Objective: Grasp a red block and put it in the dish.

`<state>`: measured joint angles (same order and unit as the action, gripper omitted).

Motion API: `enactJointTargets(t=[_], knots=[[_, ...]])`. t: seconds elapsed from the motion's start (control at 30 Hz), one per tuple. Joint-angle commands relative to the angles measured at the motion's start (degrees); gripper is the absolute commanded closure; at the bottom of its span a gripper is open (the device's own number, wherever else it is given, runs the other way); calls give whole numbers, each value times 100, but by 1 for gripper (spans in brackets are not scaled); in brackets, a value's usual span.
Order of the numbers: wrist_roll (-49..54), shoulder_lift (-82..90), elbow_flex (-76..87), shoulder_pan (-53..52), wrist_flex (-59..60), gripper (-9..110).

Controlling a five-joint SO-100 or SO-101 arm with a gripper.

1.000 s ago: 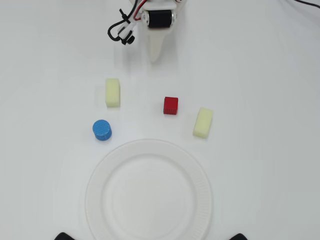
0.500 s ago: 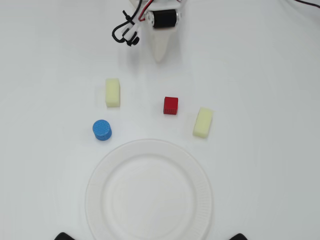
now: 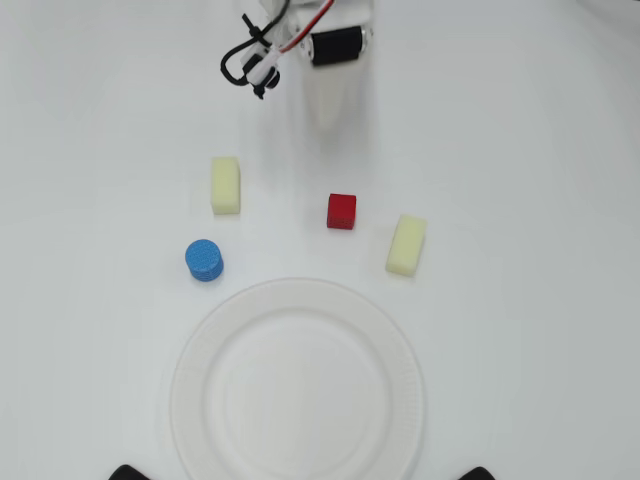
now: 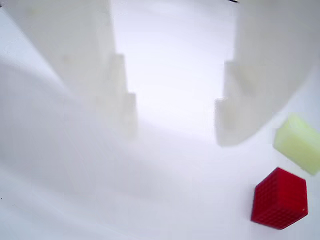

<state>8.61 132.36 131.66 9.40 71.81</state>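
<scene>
The red block (image 3: 341,211) sits on the white counter (image 3: 520,140), just above the dish (image 3: 297,400) rim in the overhead view, between two pale yellow blocks (image 3: 226,185) (image 3: 406,245); a blue cylinder (image 3: 204,260) stands left of it; in the wrist view the claw (image 4: 175,122) is released, holding nothing, the red block (image 4: 279,198) low at right.

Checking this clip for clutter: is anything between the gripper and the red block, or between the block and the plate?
Nothing visible. In the wrist view the open gripper has bare table ahead, the red block lying lower right. In the overhead view only bare table separates the block from the dish; both yellow blocks and the blue cylinder sit off to the sides.
</scene>
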Motion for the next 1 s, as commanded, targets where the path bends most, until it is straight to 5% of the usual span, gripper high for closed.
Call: enactJointTargets(t=[0.0,0.27,0.97], knots=[[-132,-773,-1002,176,-70,83],[-483,-2479,-2215,624,-114,76],[-404,-4034,-2224,378,-1397,77]])
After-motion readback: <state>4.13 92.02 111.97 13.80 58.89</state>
